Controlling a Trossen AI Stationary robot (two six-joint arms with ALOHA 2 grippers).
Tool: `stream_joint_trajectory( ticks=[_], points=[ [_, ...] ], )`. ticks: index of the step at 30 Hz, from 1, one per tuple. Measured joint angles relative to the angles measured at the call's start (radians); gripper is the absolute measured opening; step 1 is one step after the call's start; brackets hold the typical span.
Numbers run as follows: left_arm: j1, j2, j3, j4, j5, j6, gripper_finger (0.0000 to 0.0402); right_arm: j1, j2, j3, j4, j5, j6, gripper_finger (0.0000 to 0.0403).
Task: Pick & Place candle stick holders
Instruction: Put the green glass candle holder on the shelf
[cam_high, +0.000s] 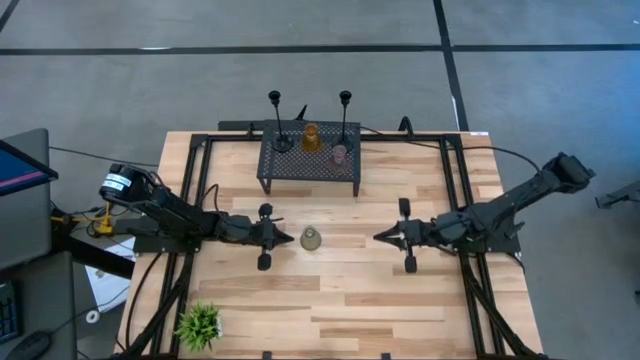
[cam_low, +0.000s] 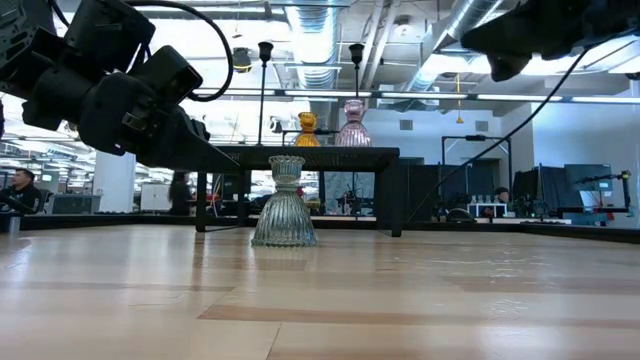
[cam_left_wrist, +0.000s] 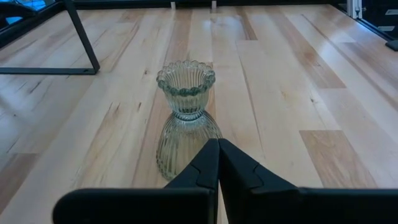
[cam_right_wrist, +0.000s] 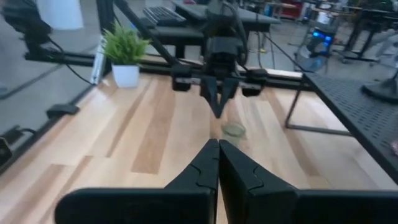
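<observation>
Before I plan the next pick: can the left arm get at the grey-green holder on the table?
Probably yes. The grey-green holder stands alone on bare wood just ahead of the left gripper, nothing between them; its shut fingers would need to open first.

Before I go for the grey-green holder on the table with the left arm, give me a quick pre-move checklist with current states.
1. Grey-green holder upright and standing apart on the table: ok.
2. Left gripper lined up with it: ok, the tip points at the holder from close by in the left wrist view.
3. Left gripper open for the grasp: not ok, the fingers are pressed together.
4. Right gripper out of the way: ok, it sits shut on the far side of the holder with bare table between.
5. Free spot on the black mesh stand: cannot tell; two black stems, the amber holder and the pink holder already stand on it.
</observation>
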Motion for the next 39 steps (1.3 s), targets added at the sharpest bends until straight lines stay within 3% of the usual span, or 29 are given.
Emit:
stream_joint_trajectory(
  ticks=[16, 22, 31, 36, 39],
  points=[
    [0.000, 0.000, 0.000, -0.008, -0.001, 0.002, 0.0006, -0.003, -0.046, 0.000, -0.099, 0.010, 0.004, 0.0000],
    [0.000, 0.000, 0.000, -0.008, -0.003, 0.003, 0.0006, -0.037, -0.045, -0.002, -0.147, -0.066, 0.034, 0.0000],
    [0.005, 0.000, 0.000, -0.010, -0.003, 0.029, 0.0006, -0.127, -0.136, -0.227, 0.146, -0.073, 0.037, 0.0000],
    [0.004, 0.000, 0.000, -0.014, -0.003, 0.029, 0.0006, -0.182, -0.255, -0.304, 0.238, -0.205, 0.037, 0.0000],
    [0.004, 0.000, 0.000, -0.014, -0.002, 0.029, 0.0006, -0.195, -0.304, -0.311, 0.226, -0.229, 0.037, 0.0000]
  ],
)
